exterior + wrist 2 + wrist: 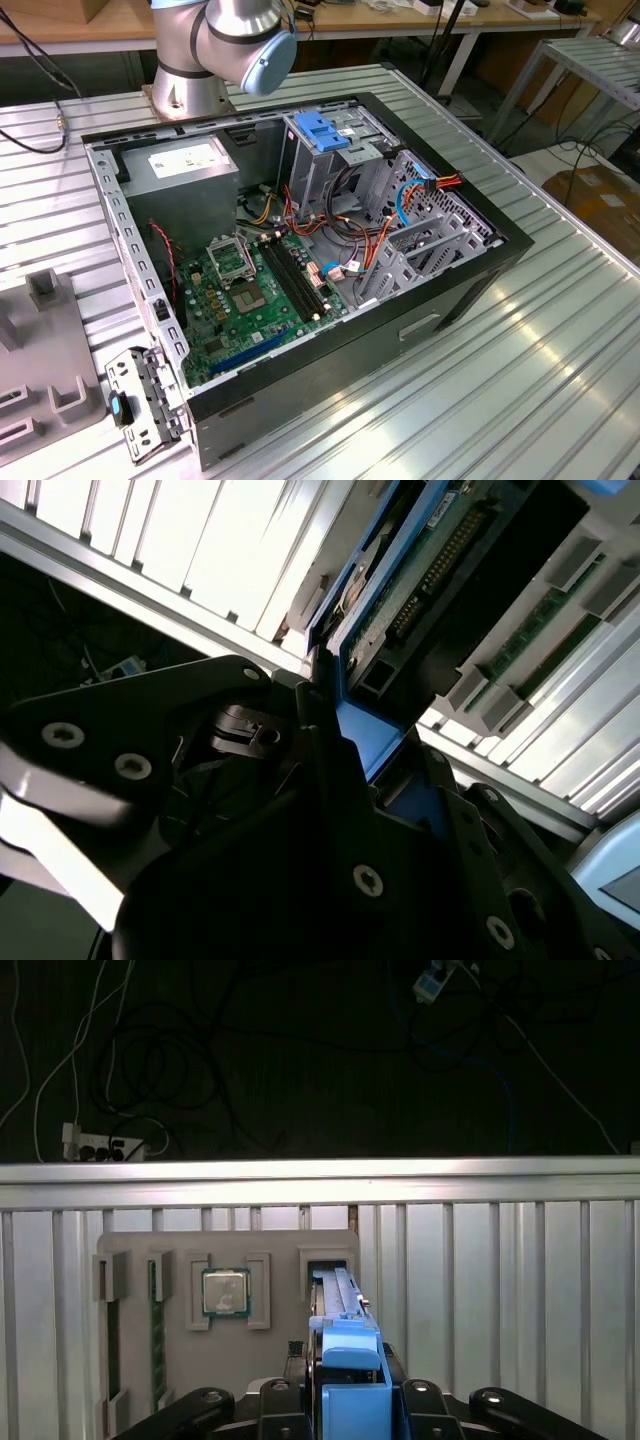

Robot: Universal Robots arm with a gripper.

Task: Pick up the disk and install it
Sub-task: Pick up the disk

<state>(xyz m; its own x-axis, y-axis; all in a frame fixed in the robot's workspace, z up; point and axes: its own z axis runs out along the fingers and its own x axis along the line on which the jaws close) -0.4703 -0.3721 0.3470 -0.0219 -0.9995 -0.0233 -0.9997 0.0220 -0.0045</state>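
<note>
The disk stands on edge in a slot of a grey holder tray. Its blue plastic carrier faces the camera in the first wrist view. My gripper has its black fingers pressed against both sides of the carrier, so it is shut on the disk. In the second wrist view the disk's circuit-board face and blue carrier rise from between the black fingers of the gripper. The open computer case lies on the table in the exterior view.
The holder tray also carries a processor chip and memory sticks. Inside the case are a metal cage with a blue top, a grey power supply and the motherboard. The arm's base stands behind the case.
</note>
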